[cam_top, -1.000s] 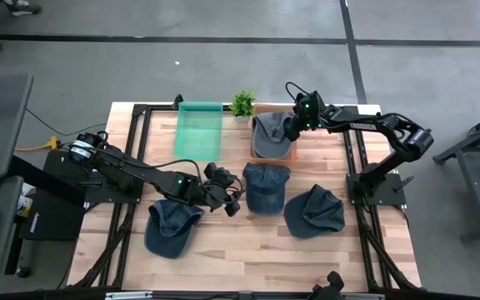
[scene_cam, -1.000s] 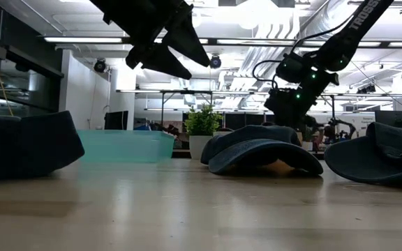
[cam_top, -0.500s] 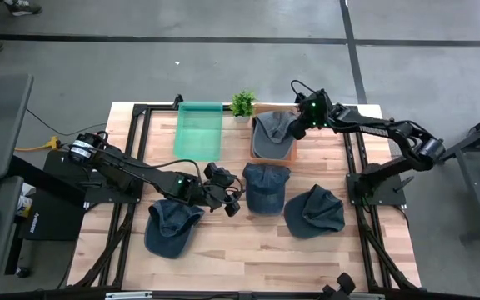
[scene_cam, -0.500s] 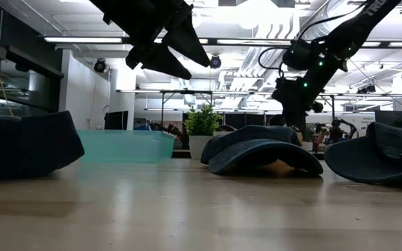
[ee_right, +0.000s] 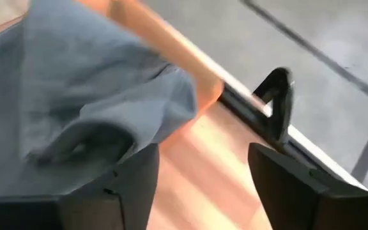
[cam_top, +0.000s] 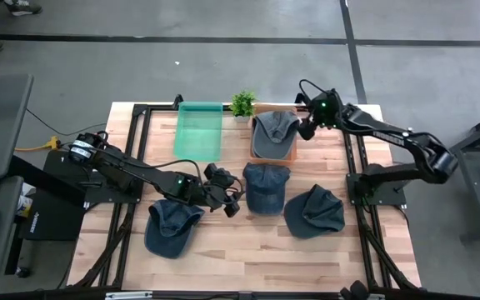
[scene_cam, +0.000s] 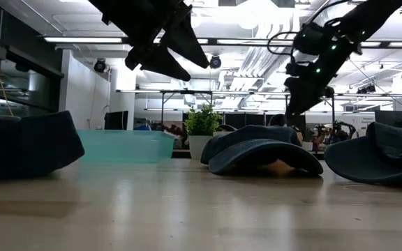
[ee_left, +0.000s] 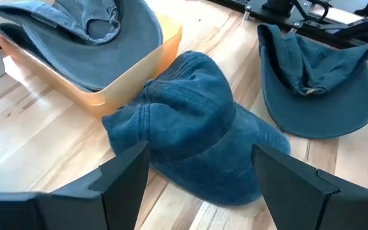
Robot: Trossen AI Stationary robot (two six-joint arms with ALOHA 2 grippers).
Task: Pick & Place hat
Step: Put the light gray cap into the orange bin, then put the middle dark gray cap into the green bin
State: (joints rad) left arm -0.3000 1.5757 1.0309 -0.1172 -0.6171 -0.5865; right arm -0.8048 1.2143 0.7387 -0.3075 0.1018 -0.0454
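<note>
While a hat [cam_top: 274,133] is lying in the tray [cam_top: 292,153], upper centre, the right claw [cam_top: 310,130] is hanging open and empty beside it; the right hat is judged next for grasping by the open, empty right claw.

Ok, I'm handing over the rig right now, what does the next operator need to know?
Right tool: open, empty, beside the orange tray at the table's far side.
Left tool: open, hovering beside the middle dark blue denim cap.
Done: one grey-blue cap lies in the tray.
Left: three caps on the wooden table, namely the middle one, the left one, the right one.
</note>
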